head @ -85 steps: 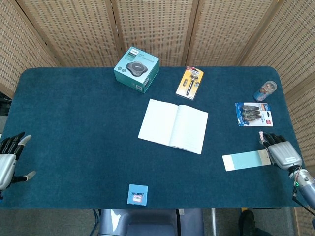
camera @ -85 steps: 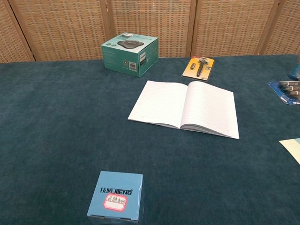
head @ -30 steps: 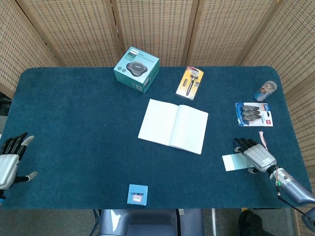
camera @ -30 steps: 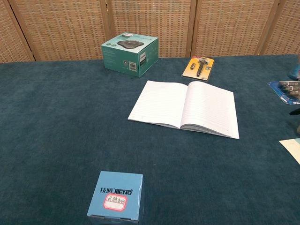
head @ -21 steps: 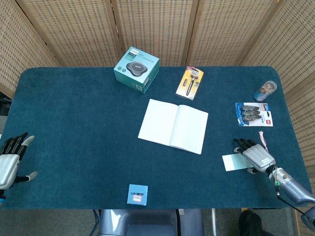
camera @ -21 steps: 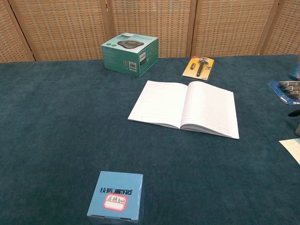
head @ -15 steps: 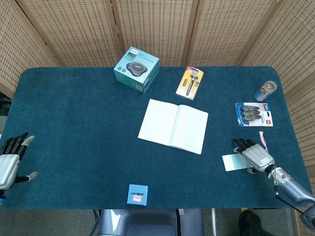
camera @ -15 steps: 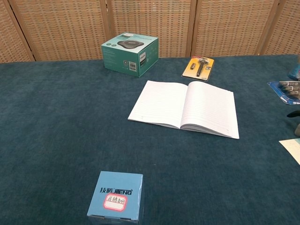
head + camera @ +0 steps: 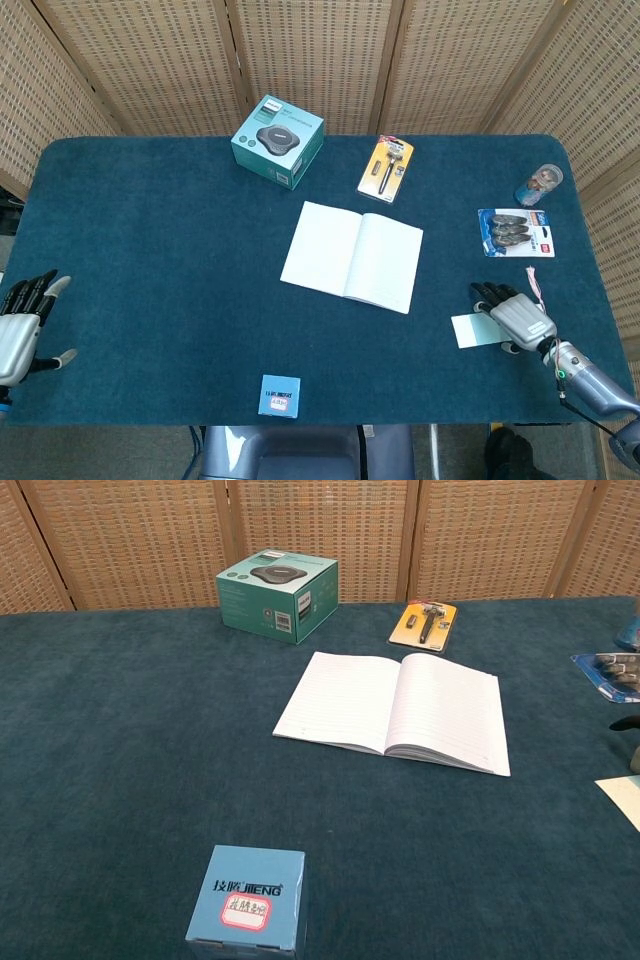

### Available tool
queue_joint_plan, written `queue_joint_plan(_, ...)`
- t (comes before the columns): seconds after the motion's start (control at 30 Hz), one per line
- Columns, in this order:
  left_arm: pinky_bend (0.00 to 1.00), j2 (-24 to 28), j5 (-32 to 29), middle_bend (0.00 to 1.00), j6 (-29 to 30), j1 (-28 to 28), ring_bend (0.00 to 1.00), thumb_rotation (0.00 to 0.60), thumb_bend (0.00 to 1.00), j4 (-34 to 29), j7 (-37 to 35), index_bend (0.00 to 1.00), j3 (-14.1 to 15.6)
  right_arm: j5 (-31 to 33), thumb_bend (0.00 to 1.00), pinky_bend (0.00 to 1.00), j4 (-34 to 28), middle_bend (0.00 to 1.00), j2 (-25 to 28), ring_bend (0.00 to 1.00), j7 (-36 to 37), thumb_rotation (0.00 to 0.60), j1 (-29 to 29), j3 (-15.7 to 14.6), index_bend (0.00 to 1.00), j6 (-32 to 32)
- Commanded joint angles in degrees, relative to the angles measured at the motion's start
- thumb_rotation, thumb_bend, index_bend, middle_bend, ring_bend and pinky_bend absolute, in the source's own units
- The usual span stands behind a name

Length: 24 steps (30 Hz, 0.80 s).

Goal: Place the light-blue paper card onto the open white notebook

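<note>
My right hand (image 9: 518, 320) lies flat on the light-blue paper card (image 9: 472, 329), near the table's right edge. I cannot tell if its fingers grip it. Left hand (image 9: 18, 325) spread, holding nothing. Next I lift the card to the open white notebook (image 9: 352, 255).

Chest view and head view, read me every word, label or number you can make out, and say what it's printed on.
"JIENG", after characters I can't make out: small light-blue box, front face.
Red-bordered sticker below it: handwriting, unreadable.
Teal box: text too small.
Yellow blister pack, blue blister pack: print blurred.
Open white notebook: ruled lines only.
</note>
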Motion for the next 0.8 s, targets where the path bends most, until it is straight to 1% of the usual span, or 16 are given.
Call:
queue_joint_plan(0.03,0.0,-0.03,-0.03,0.0,-0.02,-0.02,0.0,0.6,0.0,0.01,0.09,0.0,0.0,-0.29,0.0,0.14,0.44,0.0,-0.34,0.0,0.22,0.6,-0.26,-0.12,0.55,0.84)
queue_joint_plan(0.13,0.0,-0.08,-0.09,0.0,-0.06,-0.04,0.0,0.6,0.0,-0.02,0.21,0.0,0.01,-0.49,0.0,0.14,0.93,0.0,-0.63,0.0,0.47,0.6,-0.4,-0.25,0.57,1.39)
queue_joint_plan(0.8,0.0,-0.03,-0.04,0.0,0.04,0.0,0.0,0.6,0.0,-0.06,0.21,0.0,0.05,-0.49,0.0,0.14,1.86,0.0,-1.22,0.0,1.1,0.6,-0.77,-0.14,0.63,3.02)
